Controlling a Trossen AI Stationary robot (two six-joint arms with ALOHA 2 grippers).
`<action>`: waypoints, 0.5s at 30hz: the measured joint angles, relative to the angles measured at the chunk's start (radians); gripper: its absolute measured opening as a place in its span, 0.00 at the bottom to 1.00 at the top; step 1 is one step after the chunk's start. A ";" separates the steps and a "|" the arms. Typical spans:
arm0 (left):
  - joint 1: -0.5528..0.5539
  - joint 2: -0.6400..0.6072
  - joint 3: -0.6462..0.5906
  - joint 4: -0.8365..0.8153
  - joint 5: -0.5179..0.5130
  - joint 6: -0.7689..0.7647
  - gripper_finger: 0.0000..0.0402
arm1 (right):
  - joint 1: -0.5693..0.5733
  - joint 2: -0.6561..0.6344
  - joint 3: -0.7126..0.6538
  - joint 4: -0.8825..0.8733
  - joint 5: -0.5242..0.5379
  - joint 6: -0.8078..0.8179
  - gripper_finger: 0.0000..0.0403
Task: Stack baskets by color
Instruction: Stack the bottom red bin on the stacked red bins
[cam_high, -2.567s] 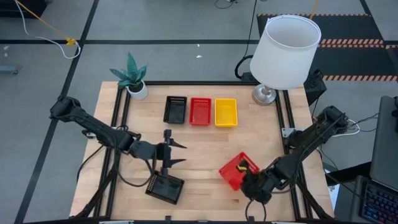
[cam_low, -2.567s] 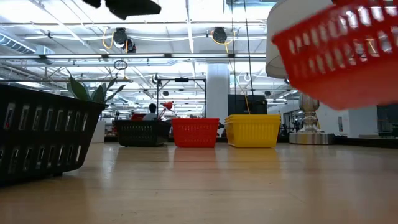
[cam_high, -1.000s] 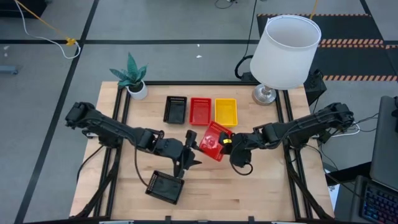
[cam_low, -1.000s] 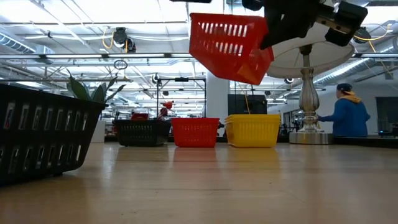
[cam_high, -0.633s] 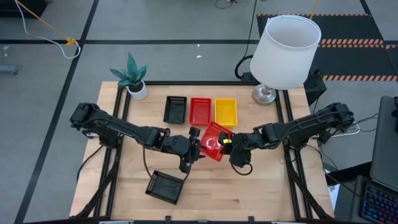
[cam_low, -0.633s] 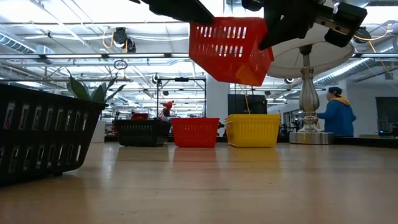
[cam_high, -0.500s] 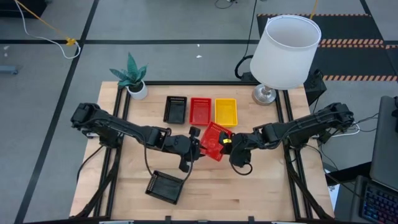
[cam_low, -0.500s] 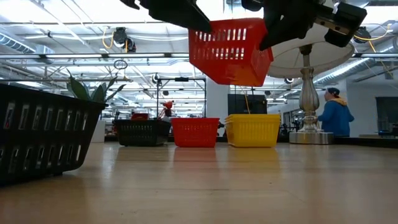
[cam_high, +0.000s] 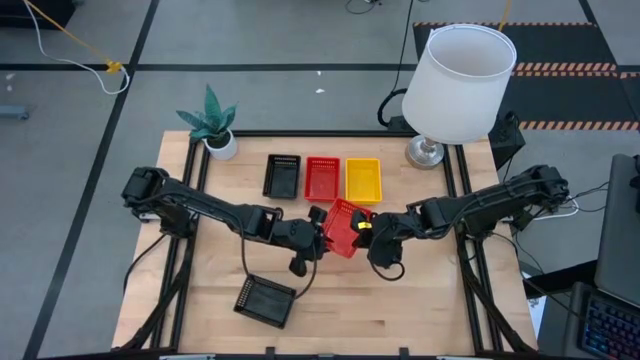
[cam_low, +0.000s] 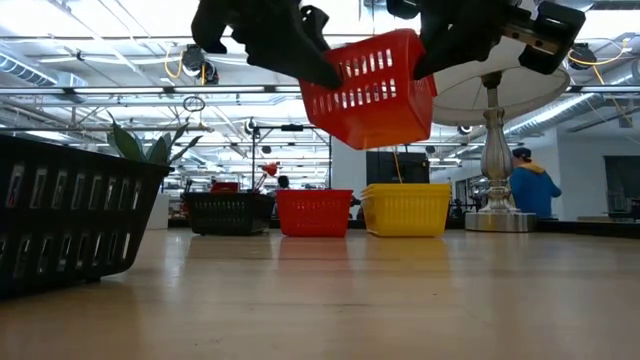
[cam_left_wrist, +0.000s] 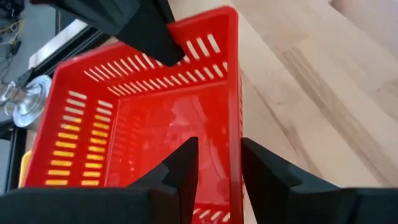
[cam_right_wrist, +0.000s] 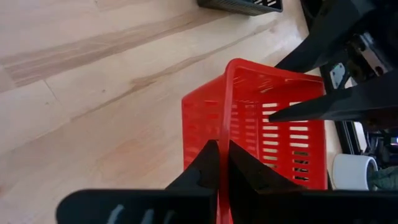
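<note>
The right (cam_right_wrist: 219, 165) gripper clamps the unlabelled raised red basket (cam_high: 343, 226) by one wall; the left is still part open around the opposite wall.

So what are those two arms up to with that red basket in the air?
The right arm is holding one red basket above the middle of the table. The right gripper is shut on one wall, and the left gripper has its fingers either side of the opposite wall, seemingly taking it over. At the back stand a black basket, a red one and a yellow one in a row; another black basket sits near the front.
</note>
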 joint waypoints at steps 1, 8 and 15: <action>0.001 0.000 0.000 0.003 0.000 0.004 0.29 | 0.000 0.000 0.000 0.001 0.001 0.000 0.01; 0.001 0.001 0.000 0.018 0.002 0.055 0.22 | 0.000 0.000 0.000 0.015 0.004 0.036 0.05; 0.003 0.003 -0.002 0.014 -0.022 0.091 0.02 | 0.000 -0.002 0.003 0.062 0.006 0.155 0.19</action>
